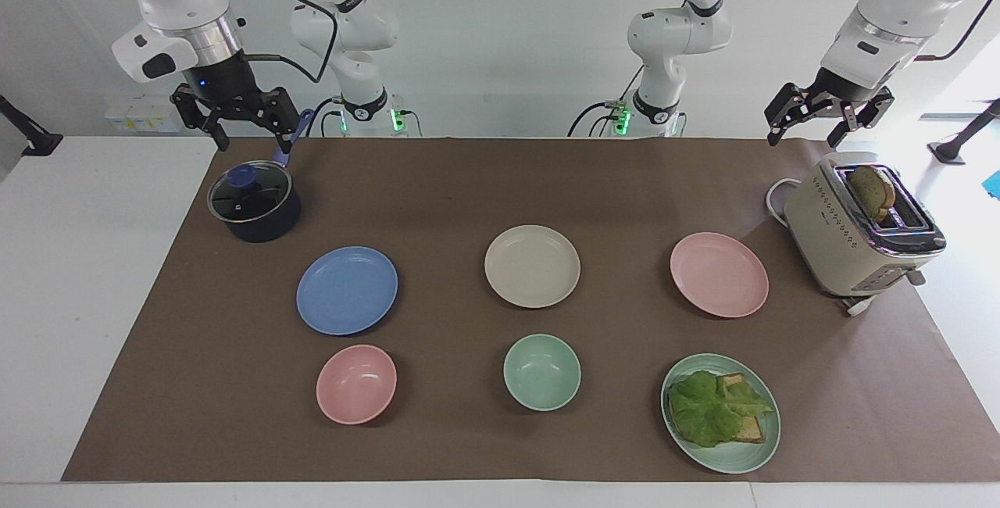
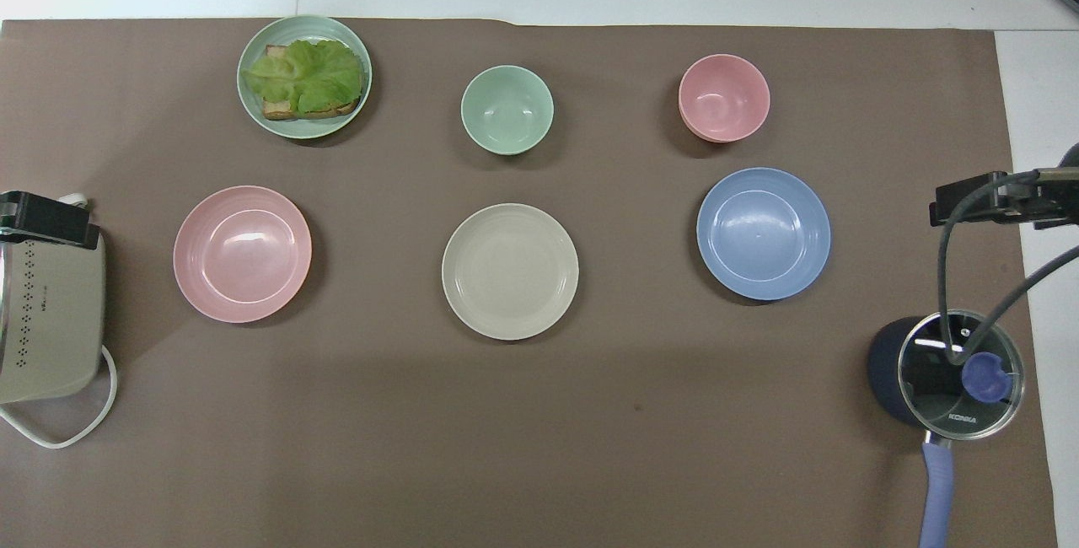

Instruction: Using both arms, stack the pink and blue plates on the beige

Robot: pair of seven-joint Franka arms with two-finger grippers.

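Three plates lie in a row across the brown mat on the tabletop (image 1: 94, 273): the beige plate (image 1: 532, 266) in the middle, the blue plate (image 1: 347, 290) toward the right arm's end, the pink plate (image 1: 719, 274) toward the left arm's end, all well apart and none stacked yet. The right hand (image 1: 234, 119) hangs open near the lidded saucepan (image 1: 254, 203), and the left hand (image 1: 828, 113) hangs open over the toaster (image 1: 855, 230); neither holds anything. The step in hand looks like the first reach, each arm going to the plate at its own end. Shallow plates lying flat give little to grasp, so each hand would do best to come down at the rim, one finger inside and one outside, on the edge nearest its own arm. Lift level, and clear the neighbours: the pink bowl (image 1: 356, 384) sits just beside the blue plate, the green plate (image 1: 720, 413) with lettuce and bread is near the pink one. The arms should take turns over the beige plate to avoid meeting there, centring each plate before letting go.
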